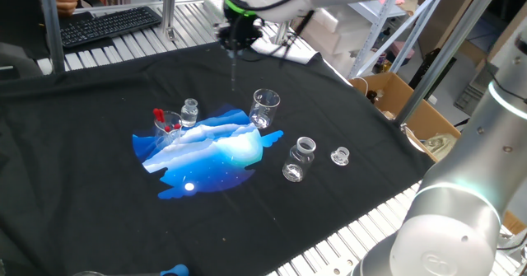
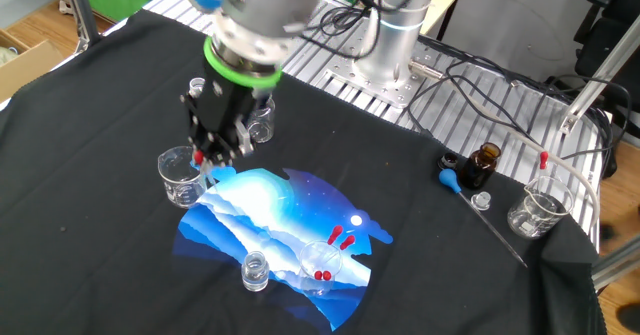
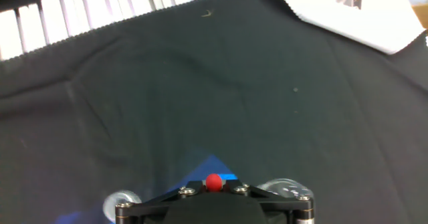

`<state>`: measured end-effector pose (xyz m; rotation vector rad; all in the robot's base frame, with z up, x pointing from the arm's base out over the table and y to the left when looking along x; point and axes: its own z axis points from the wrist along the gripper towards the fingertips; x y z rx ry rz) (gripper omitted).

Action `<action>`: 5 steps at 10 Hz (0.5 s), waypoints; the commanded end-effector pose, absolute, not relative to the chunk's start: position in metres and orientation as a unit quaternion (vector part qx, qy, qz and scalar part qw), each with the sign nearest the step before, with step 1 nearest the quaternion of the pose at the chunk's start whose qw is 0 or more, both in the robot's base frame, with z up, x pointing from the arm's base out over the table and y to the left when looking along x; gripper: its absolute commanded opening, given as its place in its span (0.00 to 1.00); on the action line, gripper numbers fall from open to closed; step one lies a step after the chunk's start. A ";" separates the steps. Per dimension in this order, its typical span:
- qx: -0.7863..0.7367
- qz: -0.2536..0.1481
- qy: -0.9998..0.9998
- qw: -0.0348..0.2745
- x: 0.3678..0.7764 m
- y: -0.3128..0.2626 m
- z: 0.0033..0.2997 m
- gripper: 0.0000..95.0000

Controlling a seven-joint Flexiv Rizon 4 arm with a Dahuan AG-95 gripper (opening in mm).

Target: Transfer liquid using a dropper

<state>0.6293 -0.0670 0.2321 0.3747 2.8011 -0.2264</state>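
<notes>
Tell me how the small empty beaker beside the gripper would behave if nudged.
The beaker is probably light: clear, thin-walled, seemingly empty. It stands upright on soft black cloth, so it may tip rather than slide. Being apparently glass, likely fragile.

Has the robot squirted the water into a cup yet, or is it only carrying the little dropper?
Done: the gripper is shut on the thin clear dropper with a small red bulb, lifted off the black cloth. In hand: it hangs in the air beside the clear glass beaker with a spout, not in it. Whether liquid is in the tube is too small to tell. Left: nothing shows a squirt yet, so the emptying seems still to come.
</notes>
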 end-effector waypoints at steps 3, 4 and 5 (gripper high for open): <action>0.103 -0.080 0.978 0.160 0.617 -0.100 0.233 0.00; 0.099 -0.079 0.979 0.162 0.616 -0.104 0.233 0.00; 0.091 -0.076 0.979 0.164 0.613 -0.113 0.231 0.00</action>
